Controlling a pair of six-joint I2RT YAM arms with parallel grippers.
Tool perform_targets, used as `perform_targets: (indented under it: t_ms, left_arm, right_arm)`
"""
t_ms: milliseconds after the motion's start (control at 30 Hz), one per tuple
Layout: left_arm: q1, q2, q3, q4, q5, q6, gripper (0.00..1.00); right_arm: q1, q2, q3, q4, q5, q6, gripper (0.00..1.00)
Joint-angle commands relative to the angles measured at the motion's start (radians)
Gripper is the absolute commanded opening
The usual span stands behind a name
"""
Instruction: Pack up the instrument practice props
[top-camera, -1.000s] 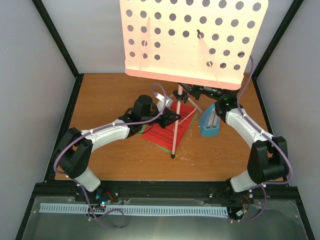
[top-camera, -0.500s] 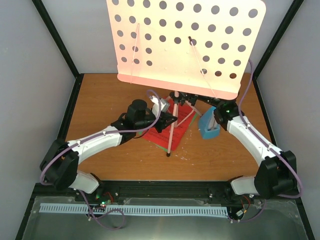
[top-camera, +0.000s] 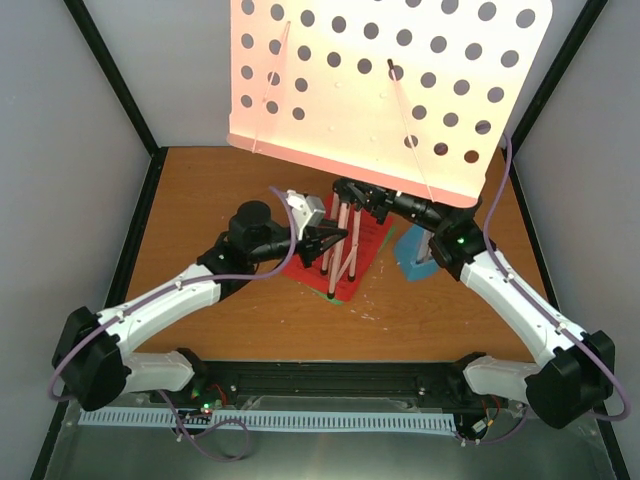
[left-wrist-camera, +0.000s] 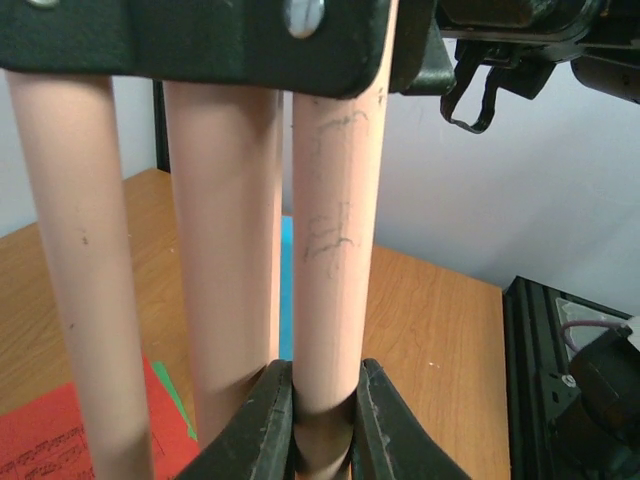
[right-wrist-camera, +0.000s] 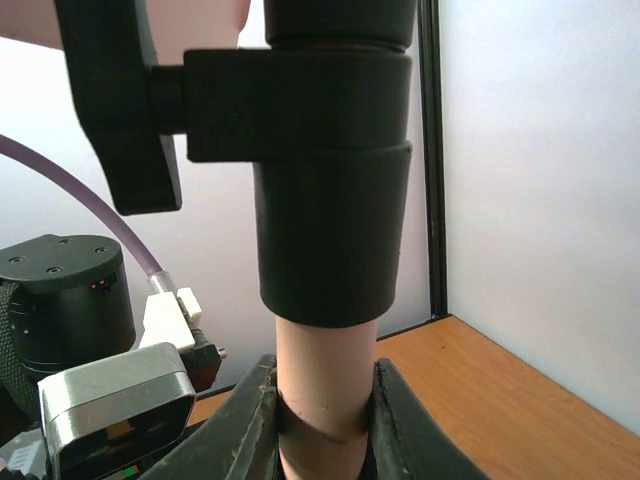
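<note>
Presently, working outward from my bases: my left gripper (left-wrist-camera: 325, 400) is clamped on one pink leg (left-wrist-camera: 335, 250) of the music stand (top-camera: 390, 80), high on the tube. My right gripper (right-wrist-camera: 322, 420) is closed round the centre post (right-wrist-camera: 320, 370), just under the black collar (right-wrist-camera: 330, 200) with its side lever. Both holds look seated, with tube filling each jaw gap.

The stand is upright over the middle of the table (top-camera: 200, 200), its legs drawn close together above the red page (top-camera: 368, 228). I cannot tell whether the feet touch the paper.

Handling, in my judgement:
- The stand is light but top-heavy, since the wide punched desk sits high on thin, smooth tubes that could slip or twist in the jaws. The post beneath the collar and a leg high up are the sound places to hold it.
- The pages are thin, limp and flat on the wood, so they are best taken by an edge.
- The blue metronome (top-camera: 415, 262) is small and rigid (its cover is not made out here) and should be taken by its flat sides.

Count:
- One stand, with three legs seen from the left wrist.
- One red page in view.
- A green page (left-wrist-camera: 170, 395) showing only as a sliver beside the red, so the number of sheets is uncertain.
- One metronome, just right of the pages and beside my right arm.
</note>
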Motion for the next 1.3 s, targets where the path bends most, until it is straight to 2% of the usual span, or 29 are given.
perform_targets:
  t_ms: [0,167,400,600,633,800,967,1067,1167,1267]
  left_arm:
    - [0.025,-0.094,-0.002,0.196,-0.095,-0.037,0.0]
    - [0.013,-0.141,-0.105,0.242,-0.079,-0.017,0.0]
    - [-0.071,-0.202,-0.24,0.241,-0.126,0.029,0.0]
    - [-0.079,-0.22,-0.324,0.255,-0.124,0.02,0.0]
    - [-0.078,-0.218,-0.332,0.252,-0.123,0.019,0.03]
    - [-0.079,-0.214,-0.364,0.247,-0.124,0.001,0.4]
    - [-0.079,-0.234,-0.404,0.271,-0.116,-0.024,0.64]
    - [-0.079,-0.244,-0.433,0.309,-0.09,-0.041,0.84]
    - [-0.079,-0.213,-0.44,0.354,-0.071,-0.046,0.94]
    - [-0.079,-0.142,-0.415,0.379,-0.1,-0.028,0.96]
  right_arm:
    - [0.083,-0.089,-0.031,0.085,-0.013,0.006,0.03]
    - [0.148,-0.125,-0.097,0.108,0.052,0.007,0.03]
    - [0.205,-0.179,-0.221,0.18,0.129,0.037,0.03]
    - [0.226,-0.213,-0.279,0.199,0.156,0.047,0.03]
    - [0.228,-0.219,-0.287,0.2,0.158,0.05,0.03]
    - [0.237,-0.24,-0.308,0.197,0.172,0.048,0.03]
    - [0.239,-0.25,-0.305,0.187,0.18,0.046,0.03]
    - [0.239,-0.249,-0.302,0.184,0.182,0.048,0.03]
    - [0.242,-0.249,-0.302,0.186,0.188,0.055,0.03]
    - [0.241,-0.249,-0.304,0.188,0.191,0.061,0.03]
